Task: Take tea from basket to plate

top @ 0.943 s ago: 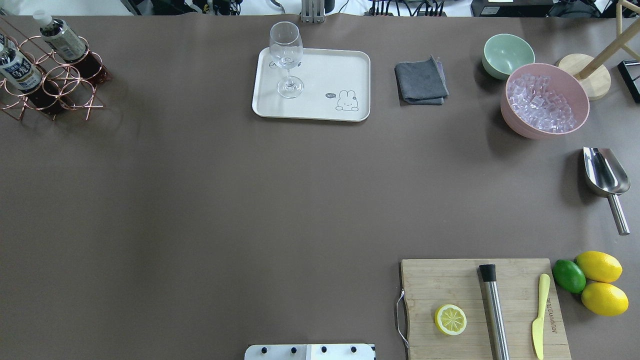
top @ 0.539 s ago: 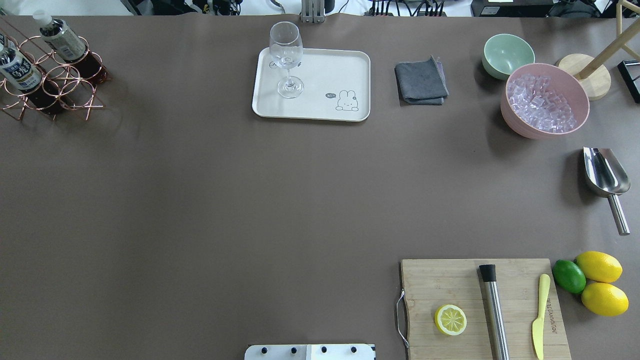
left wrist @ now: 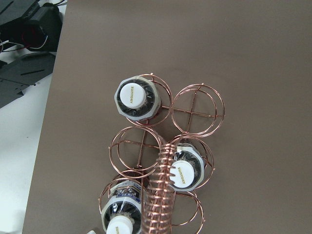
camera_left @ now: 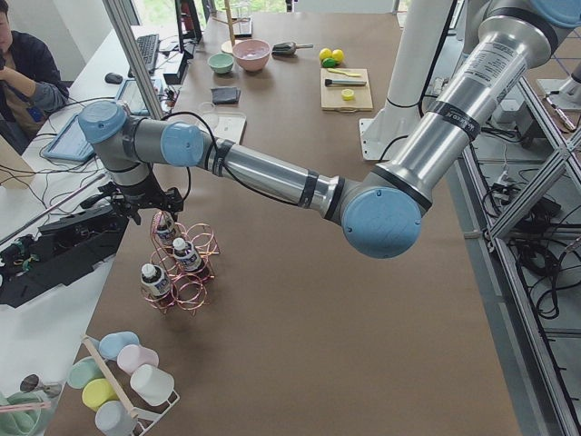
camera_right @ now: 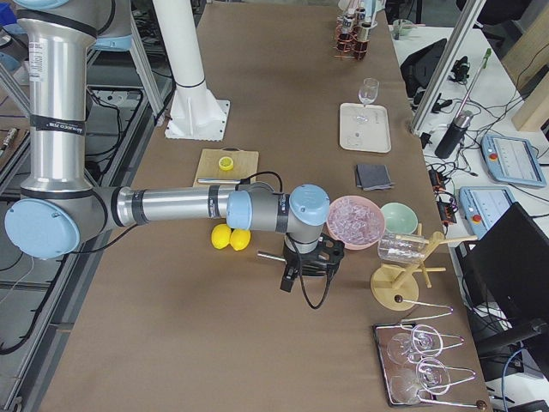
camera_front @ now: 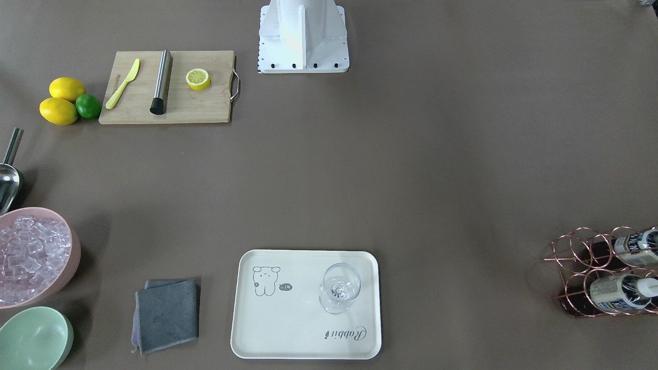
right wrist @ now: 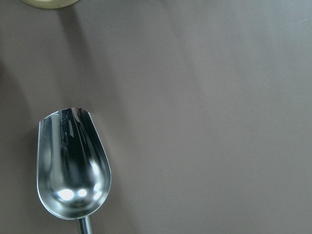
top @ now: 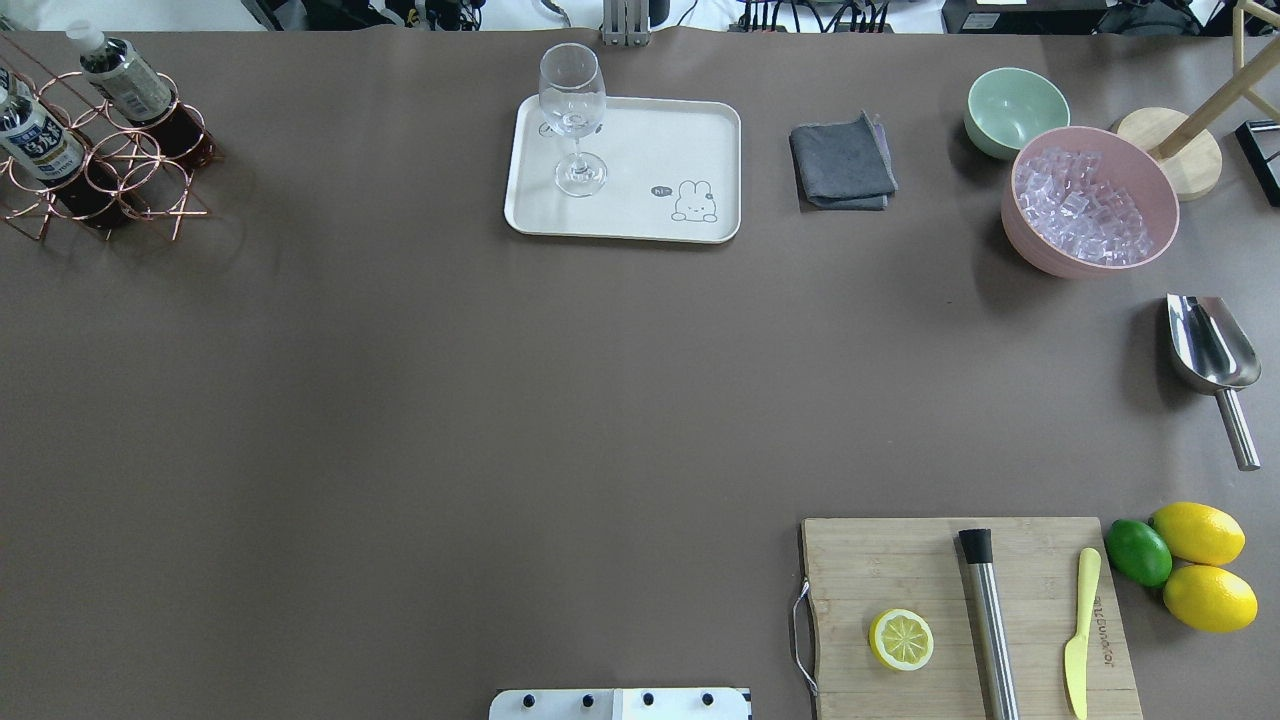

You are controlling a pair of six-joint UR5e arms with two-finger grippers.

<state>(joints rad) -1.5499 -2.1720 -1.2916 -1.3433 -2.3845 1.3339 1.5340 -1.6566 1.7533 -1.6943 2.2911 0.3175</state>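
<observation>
Nothing on the counter has clearly moved since the earlier overhead frames; at most the basket (left wrist: pixel 161 190) has shifted a touch.

Three tea (left wrist: pixel 132 96) bottles stand upright in the basket, each in its own ring cell, at the counter's (top: pixel 400 400) far left corner. The other three cells are empty. The rings hold the bottles steady, so a bottle probably has to come out straight upward.

The left gripper (camera_left: pixel 148 211) hangs over the basket. Its wrist camera looks straight down on the white caps, which suggests it is lining up to pick one from above. Only the side view shows this gripper, and its fingers are apart. The basket's coiled handle (left wrist: pixel 163 168) runs beside the middle cap, while the top cap stands clear of it and looks easier to reach.

The plate (top: pixel 650 140) lies well apart from the basket, at the far middle of the counter. A glass (top: pixel 572 120) stands on one end, leaving bare space by the bear drawing.

The right gripper (camera_right: pixel 293 276) waits above a steel scoop (right wrist: pixel 73 165), out of the way. It is open too.
</observation>
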